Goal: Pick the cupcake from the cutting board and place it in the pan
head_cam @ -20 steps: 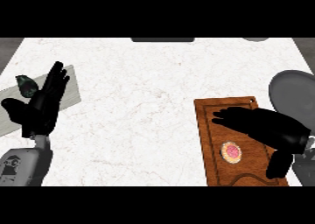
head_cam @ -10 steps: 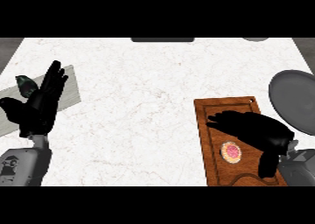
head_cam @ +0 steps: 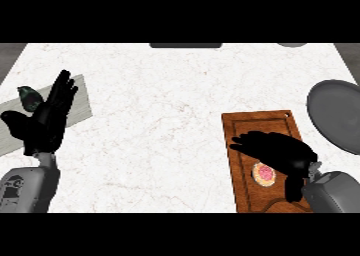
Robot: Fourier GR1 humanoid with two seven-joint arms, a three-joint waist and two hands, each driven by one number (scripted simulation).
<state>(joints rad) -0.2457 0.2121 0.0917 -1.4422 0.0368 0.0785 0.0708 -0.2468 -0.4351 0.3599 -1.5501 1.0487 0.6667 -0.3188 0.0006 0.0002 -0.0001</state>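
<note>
Two hands: both in my head view, coming up from the near edge; one on the left, one on the right

Right hand (head_cam: pixel 280 152): I see it above the cutting board, fingers spread and reaching left across the wood, relaxed and grasping nothing; its thumb hangs toward the near edge just right of the cupcake; I cannot tell whether the palm touches the cupcake or hovers over it

Cupcake (head_cam: pixel 263 174): I see it on the near half of the cutting board, a round pink top with a pale rim; its far-right part is hidden under the right hand; it sits on the board, not in the pan

Cutting board (head_cam: pixel 246 131): brown wood, a long rectangle running near to far at the right of the counter; a small hole shows at its far right corner

Pan (head_cam: pixel 345 117): grey and round, at the right edge just beyond the board's far right corner; cut off by the frame

Left hand (head_cam: pixel 44 122): at the left side, fingers straight and pointing far, released and at rest; it lies over a grey mat (head_cam: pixel 78 102)

Dark object (head_cam: pixel 28 97): small, greenish, on the mat beside the left hand's fingers; I cannot tell what it is

Counter (head_cam: pixel 161 110): white marble; a dark strip (head_cam: pixel 186 45) lies at its far edge
</note>
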